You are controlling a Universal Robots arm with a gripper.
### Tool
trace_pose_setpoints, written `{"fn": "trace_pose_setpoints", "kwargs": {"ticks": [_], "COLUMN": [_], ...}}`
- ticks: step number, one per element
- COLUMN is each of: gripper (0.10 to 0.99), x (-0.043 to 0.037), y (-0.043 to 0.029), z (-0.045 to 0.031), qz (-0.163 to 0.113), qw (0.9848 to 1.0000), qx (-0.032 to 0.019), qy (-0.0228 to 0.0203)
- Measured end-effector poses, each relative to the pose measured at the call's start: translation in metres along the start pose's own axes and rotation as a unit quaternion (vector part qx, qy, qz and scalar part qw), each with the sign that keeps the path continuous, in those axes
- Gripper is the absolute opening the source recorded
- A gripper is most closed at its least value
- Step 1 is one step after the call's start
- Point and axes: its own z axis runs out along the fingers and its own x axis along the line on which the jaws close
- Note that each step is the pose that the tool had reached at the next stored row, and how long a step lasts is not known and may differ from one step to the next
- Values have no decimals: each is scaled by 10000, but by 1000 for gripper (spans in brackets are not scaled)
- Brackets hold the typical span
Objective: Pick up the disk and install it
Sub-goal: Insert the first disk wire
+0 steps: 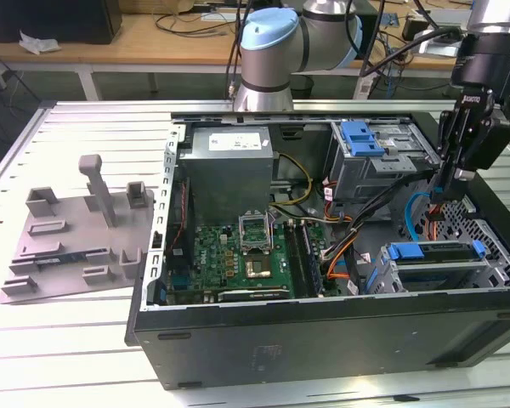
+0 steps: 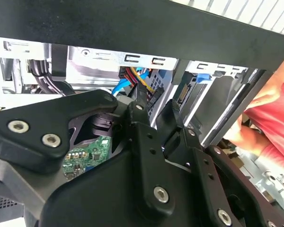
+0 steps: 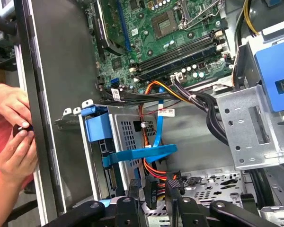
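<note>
- The disk (image 1: 442, 252) stands on edge in the lower drive cage (image 1: 459, 272), at about four o'clock inside the open computer case (image 1: 323, 344) in the exterior view. Blue carrier plastic shows at its end.
- The gripper (image 1: 438, 202) hangs just beyond that cage, at about three o'clock, among the orange and light-blue cables (image 1: 416, 212).
- In both wrist views its fingers (image 3: 132, 196) stand part shut. A black cable connector (image 3: 154, 194) shows between them, and I cannot tell whether it touches them.
- The first wrist view shows a person's hands (image 3: 14, 142) outside the case wall, holding a small black round object.
- The exterior view shows a second drive cage with a blue bracket (image 1: 361, 138) at one o'clock, and the motherboard (image 1: 238, 255) at centre.
- The case rests on a white slatted table (image 1: 76, 348). A grey moulded fixture (image 1: 76, 234) sits at nine o'clock, and a wooden bench (image 1: 153, 38) runs behind.
</note>
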Motion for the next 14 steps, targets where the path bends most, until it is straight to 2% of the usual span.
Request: {"fn": "trace_pose_setpoints", "kwargs": {"ticks": [10,14], "gripper": [353,353], "x": [-32,-67], "y": [-10,0], "z": [35,26], "qz": [8,16], "qw": [10000,9999], "qx": [12,26], "qy": [51,115]}}
